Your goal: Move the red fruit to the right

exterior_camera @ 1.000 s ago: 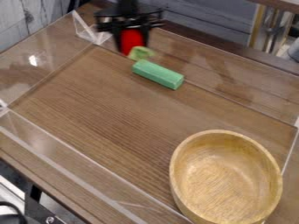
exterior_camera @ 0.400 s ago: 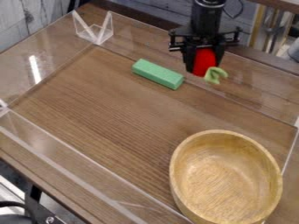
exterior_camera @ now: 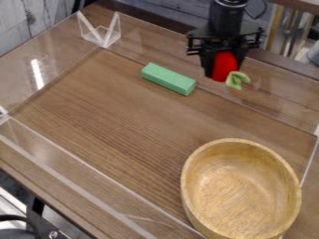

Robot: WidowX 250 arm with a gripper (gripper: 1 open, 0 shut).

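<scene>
I am carrying the red fruit (exterior_camera: 222,64), pinched in my gripper (exterior_camera: 223,62), rightward past the green block (exterior_camera: 167,78), now lying off to my left, so the move is nearly finished.

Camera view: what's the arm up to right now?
The gripper points straight down and is shut on the red fruit, whose green leafy tip sticks out to the right. It is at the far side of the wooden table, right of the green block. The wooden bowl sits untouched at the near right.
</scene>
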